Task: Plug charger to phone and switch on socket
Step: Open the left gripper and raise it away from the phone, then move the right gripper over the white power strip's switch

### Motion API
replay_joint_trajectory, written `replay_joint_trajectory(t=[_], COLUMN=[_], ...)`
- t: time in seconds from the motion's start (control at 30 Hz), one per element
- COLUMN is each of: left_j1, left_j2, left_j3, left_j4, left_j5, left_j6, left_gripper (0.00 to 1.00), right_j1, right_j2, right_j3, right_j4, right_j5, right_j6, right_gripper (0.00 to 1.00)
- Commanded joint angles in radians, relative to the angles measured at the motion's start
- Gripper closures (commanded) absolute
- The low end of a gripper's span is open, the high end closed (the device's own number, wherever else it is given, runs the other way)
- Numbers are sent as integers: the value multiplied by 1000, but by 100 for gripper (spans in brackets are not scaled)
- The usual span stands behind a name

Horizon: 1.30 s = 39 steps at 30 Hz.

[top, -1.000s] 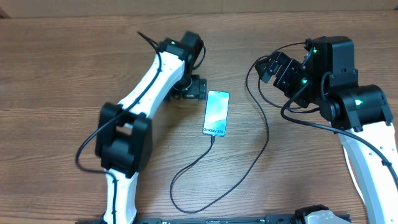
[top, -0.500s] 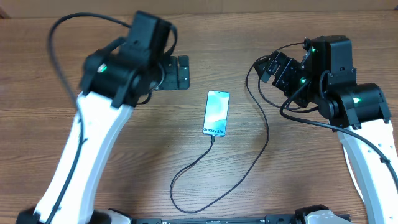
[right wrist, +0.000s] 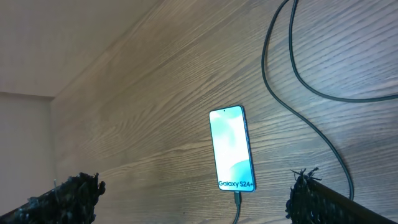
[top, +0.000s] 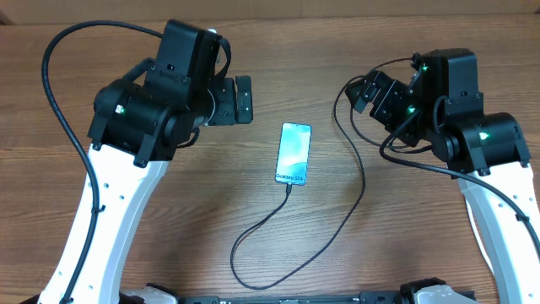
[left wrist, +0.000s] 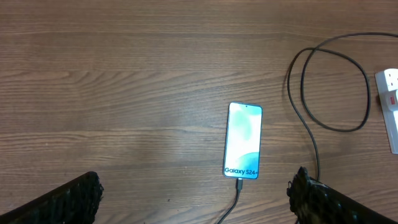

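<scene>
The phone (top: 294, 153) lies flat mid-table, its light blue screen lit, with "Galaxy" lettering at the near end. It also shows in the left wrist view (left wrist: 243, 140) and the right wrist view (right wrist: 231, 148). The charger's thin black cable (top: 253, 234) has its connector tip in the phone's near end (left wrist: 238, 185); it loops forward, then runs back toward the right arm. Only one end of the white socket (left wrist: 390, 106), with a red switch, shows; the plug is hidden. My left gripper (top: 242, 99) is open and empty, up-left of the phone. My right gripper (top: 371, 91) is open and empty, raised right of the phone.
The wooden table (top: 52, 212) holds nothing else. The cable forms a loop (left wrist: 336, 87) between the phone and the socket. The right arm covers the socket in the overhead view.
My left arm has lifted and drawn back from right beside the phone's far left corner to a spot farther up-left. The right arm, phone and cable have not moved.
</scene>
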Motion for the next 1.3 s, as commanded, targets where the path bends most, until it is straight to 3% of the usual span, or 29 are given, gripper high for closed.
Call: replay_joint_trajectory(t=[0.0,0.47,0.6,0.73,0.8,0.97,1.13,1.27], left_j1=[-3,-3,-3,-3,-3,-3,-3,-3], left_j2=[8,8,8,8,8,8,8,8], left_j3=[10,10,10,10,10,10,10,10], left_j4=[2,2,2,2,2,2,2,2], left_j5=[-16,-16,-16,-16,-16,-16,-16,-16], left_j6=[26,26,26,26,26,26,26,26], left_gripper=[1,1,1,1,1,1,0,1], right_j1=[-6,-39,-136,-324,-481,-707,-776,-784], right_j2=[0,0,0,11,55,254,481,564], right_j3=[2,4,22,64,122,306,507,539], right_j4=[-3,-3,-16,-73,-143,-311,-421,-350], right_j5=[15,14,-61,-209,-303,-336,-335,-311], right_j6=[-5,-63,-177,-302,-410,-579,-683,-689], right_gripper=[0,0,0,0,0,0,0,0])
